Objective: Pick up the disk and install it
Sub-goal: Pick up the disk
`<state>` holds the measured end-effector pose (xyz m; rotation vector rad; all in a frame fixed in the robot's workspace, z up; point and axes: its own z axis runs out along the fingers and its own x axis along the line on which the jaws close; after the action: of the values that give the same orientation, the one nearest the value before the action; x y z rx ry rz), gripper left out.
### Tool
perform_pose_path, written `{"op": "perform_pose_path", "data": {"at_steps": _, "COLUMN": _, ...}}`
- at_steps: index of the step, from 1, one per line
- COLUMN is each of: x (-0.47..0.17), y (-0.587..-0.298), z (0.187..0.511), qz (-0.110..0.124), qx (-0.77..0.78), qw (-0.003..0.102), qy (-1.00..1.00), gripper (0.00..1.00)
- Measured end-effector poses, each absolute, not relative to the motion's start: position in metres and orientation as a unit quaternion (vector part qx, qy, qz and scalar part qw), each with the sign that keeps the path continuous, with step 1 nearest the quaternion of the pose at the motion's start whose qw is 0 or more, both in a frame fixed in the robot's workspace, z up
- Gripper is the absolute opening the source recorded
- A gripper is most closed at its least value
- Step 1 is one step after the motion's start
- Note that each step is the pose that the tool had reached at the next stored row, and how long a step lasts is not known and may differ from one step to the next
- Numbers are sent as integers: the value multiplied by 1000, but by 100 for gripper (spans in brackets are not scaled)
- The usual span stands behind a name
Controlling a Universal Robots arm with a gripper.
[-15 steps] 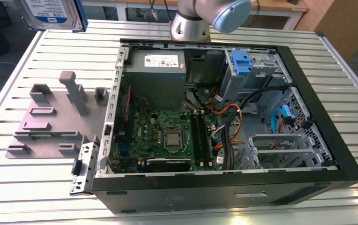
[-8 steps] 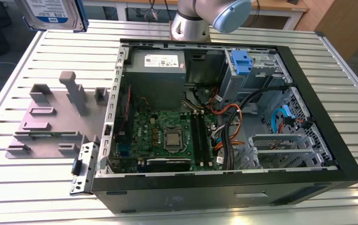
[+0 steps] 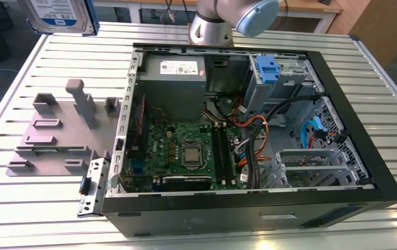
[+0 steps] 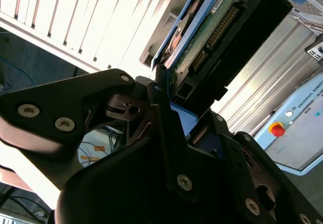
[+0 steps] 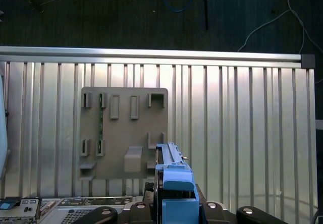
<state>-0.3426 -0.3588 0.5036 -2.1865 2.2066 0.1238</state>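
Observation:
The disk (image 3: 59,15), a silver drive with a white-and-blue label and a blue side bracket, hangs high above the table's far corner on the exterior view's left. In the second wrist view my gripper (image 4: 169,100) is shut on the disk (image 4: 212,27), whose green circuit board and connector pins face the camera. In the first wrist view the disk (image 5: 174,176) stands edge-on between the black fingers (image 5: 146,206), blue bracket uppermost. It hovers over the slatted table beside a grey fixture plate, away from the open computer case (image 3: 365,151).
The open case holds a grey power-supply box (image 3: 174,78), a motherboard (image 3: 184,153), cables and a drive bay with a blue latch (image 3: 268,70). A grey fixture plate (image 3: 52,135) (image 5: 123,133) lies on the slatted table (image 3: 59,208). A control pendant with a red button (image 4: 276,129) stands off the table.

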Motion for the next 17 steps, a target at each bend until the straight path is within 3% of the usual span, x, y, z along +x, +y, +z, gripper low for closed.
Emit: {"op": "perform_pose_path", "data": {"at_steps": 17, "x": -338, "y": -359, "z": 504, "qz": 40, "qx": -703, "qw": 16, "qy": 710, "gripper": 37}}
